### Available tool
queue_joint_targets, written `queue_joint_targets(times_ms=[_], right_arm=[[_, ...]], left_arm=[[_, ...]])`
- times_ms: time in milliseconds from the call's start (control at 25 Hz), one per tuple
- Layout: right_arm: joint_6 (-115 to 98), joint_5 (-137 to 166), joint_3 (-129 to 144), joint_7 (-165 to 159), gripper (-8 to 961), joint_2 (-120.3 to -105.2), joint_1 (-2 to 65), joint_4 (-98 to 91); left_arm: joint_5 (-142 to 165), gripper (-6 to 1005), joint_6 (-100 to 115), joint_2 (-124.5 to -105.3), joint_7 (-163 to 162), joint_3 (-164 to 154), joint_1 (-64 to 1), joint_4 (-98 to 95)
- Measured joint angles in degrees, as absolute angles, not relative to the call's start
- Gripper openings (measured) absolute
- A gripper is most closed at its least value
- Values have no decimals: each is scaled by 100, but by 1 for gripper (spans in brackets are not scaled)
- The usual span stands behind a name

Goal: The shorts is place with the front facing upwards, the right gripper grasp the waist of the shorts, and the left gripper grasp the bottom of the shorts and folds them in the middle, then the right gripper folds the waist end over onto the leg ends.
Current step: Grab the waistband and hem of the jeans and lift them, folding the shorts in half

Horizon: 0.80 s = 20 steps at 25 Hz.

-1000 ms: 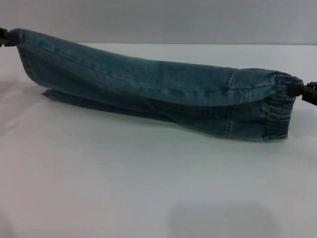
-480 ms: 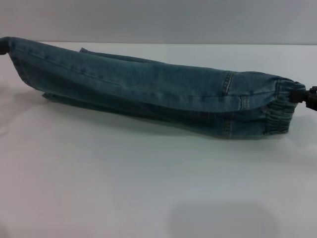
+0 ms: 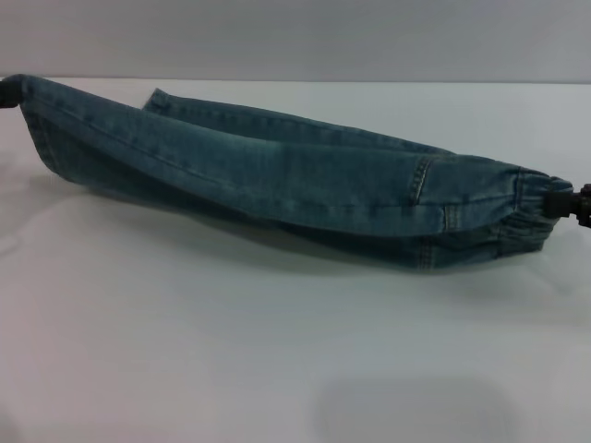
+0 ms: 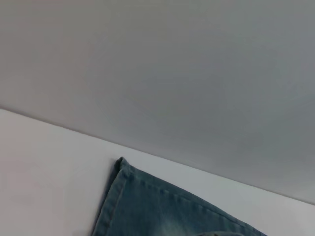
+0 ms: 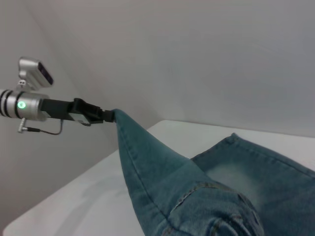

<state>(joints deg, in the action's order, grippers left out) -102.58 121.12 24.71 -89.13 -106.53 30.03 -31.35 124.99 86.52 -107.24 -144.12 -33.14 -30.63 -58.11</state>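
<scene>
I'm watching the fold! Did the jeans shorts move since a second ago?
Yes. The shorts, held by the left gripper and right gripper, have swung toward the camera, away from the table's far edge; the far leg now shows behind.

We saw a plain white table (image 3: 277, 360) filling the lower part of the head view, ending at a straight far edge below a grey wall (image 3: 295, 37). Across the frame's middle the shorts (image 3: 277, 175) stretched from upper left to right; their lower folds and far leg lay on the tabletop, casting shadow beneath.
</scene>
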Motion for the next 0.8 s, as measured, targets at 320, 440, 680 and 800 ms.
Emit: queue_joint_targets(times_ms=[320,440,680,800], right_arm=[[-10362,12187,2469,-10036,2,-10573,3117,-3177],[-10425,12189,2469,-10297,2,-10567,3151,-3177],[-10418,12035,2356,-10497,2,-10564,3150,-3150],[-10351,11834,2251,-10511,2,-10565,3101,-3131]], left_arm=[[12516,123,8649,-10610,-14680,-3455,-3152,-5710],[12518,123,8630,-10609,-14692,-3458,-3202,-5610],[12522,124,8539,-10614,-14694,-3463,-3269,-5494],[12529,125,8491,-10615,-14704,-3496,-3321,-5407]])
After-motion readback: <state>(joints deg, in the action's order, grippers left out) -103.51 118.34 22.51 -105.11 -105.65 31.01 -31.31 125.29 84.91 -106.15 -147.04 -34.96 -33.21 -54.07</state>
